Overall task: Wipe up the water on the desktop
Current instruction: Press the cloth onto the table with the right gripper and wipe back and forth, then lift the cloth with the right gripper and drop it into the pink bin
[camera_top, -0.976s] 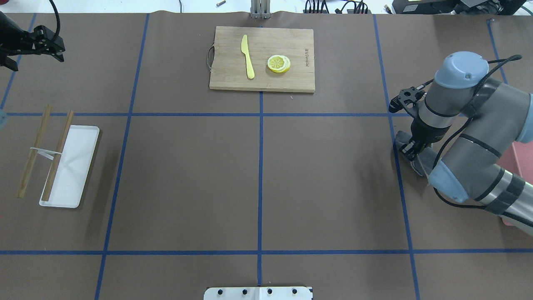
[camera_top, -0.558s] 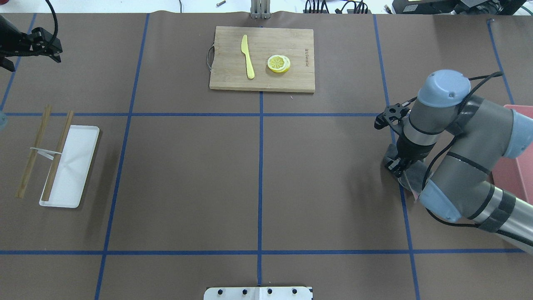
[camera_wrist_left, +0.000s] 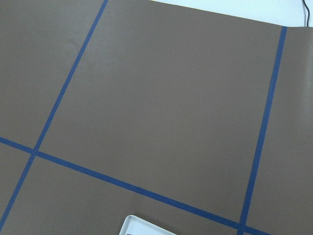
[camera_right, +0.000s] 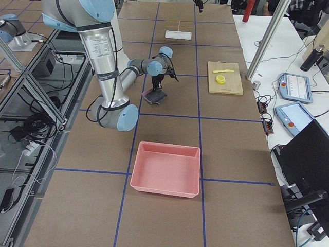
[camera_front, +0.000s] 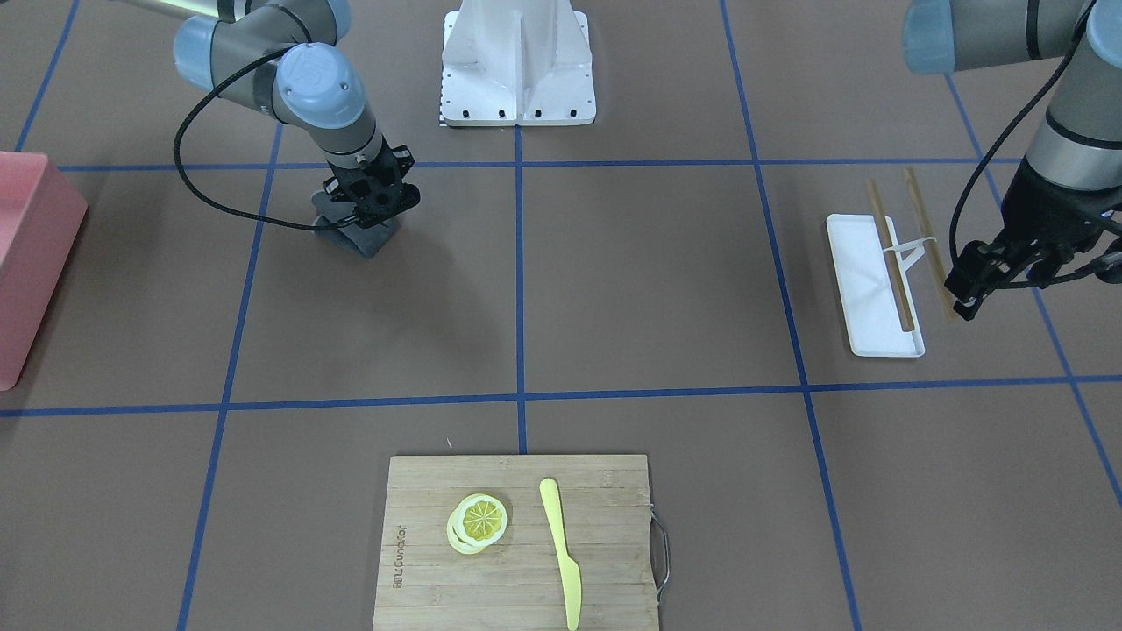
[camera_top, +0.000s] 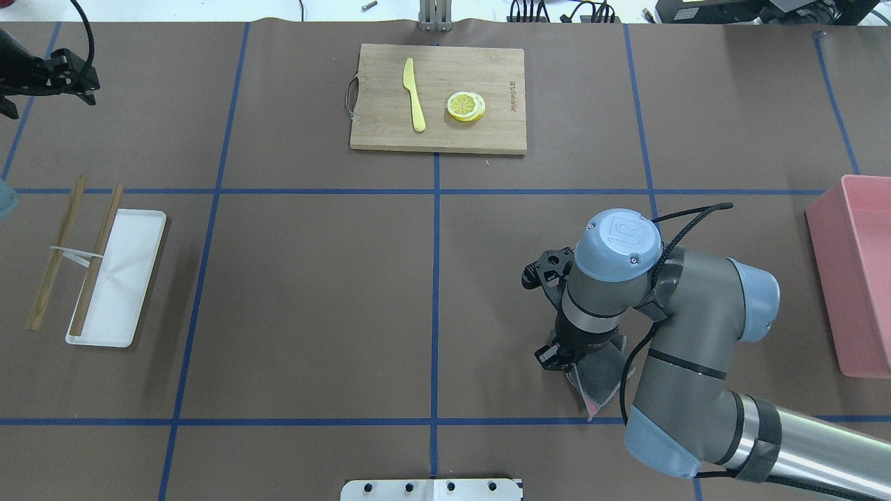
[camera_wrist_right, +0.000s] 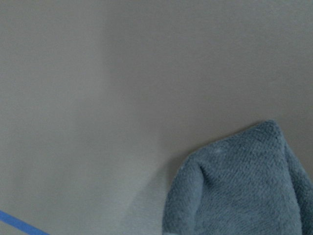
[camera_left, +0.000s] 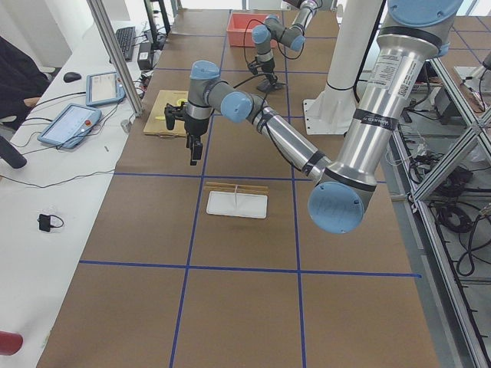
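The desktop (camera_top: 313,306) is a matte brown surface crossed by blue tape lines; I see no water on it. My right gripper (camera_top: 565,356) is shut on a grey-blue cloth (camera_top: 603,374) and presses it onto the desktop in the near right square. The cloth also shows in the front view (camera_front: 358,238), the right side view (camera_right: 155,95) and the right wrist view (camera_wrist_right: 244,186). My left gripper (camera_front: 966,298) hangs empty above the far left of the desktop, beyond the white tray, and its fingers are spread wide apart.
A pink bin (camera_top: 855,278) stands at the right edge. A bamboo cutting board (camera_top: 390,132) with a yellow knife (camera_top: 415,94) and lemon slices (camera_top: 466,106) lies at the far middle. A white tray (camera_top: 129,278) with two wooden chopsticks (camera_top: 97,261) lies at the left.
My right arm has swept the cloth left and toward the robot across the blue line, uncovering the pink bin. My left gripper has drifted slightly left.
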Available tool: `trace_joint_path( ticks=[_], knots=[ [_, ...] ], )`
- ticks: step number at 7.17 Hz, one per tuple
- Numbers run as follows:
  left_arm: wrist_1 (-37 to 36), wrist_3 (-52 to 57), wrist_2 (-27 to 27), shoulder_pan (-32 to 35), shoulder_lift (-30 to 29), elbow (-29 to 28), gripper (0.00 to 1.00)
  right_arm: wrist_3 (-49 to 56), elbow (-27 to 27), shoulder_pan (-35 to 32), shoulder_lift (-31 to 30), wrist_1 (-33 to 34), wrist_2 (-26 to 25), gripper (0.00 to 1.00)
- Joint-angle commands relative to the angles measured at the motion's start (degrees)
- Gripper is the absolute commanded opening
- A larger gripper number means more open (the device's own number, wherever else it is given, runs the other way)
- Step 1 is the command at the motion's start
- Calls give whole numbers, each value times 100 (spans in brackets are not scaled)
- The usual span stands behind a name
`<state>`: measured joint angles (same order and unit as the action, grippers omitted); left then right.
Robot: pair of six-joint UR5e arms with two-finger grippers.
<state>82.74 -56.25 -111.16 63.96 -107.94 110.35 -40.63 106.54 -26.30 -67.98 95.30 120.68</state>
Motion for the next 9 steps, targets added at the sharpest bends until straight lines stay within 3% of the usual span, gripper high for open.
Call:
trace_joint_path(
  ticks=[1, 5, 9],
  knots=[
    [-3, 0, 6, -6, -7, -5, 99, 255, -98, -442, 39, 15, -106, 0],
    [-3, -17, 6, -15, -60, 4, 99, 1440, -887, -1436, 74, 15, -62, 0],
    [-3, -44, 6, -15, -43, 13, 99, 2477, -881, -2938, -39, 6, 1060, 0]
  ],
)
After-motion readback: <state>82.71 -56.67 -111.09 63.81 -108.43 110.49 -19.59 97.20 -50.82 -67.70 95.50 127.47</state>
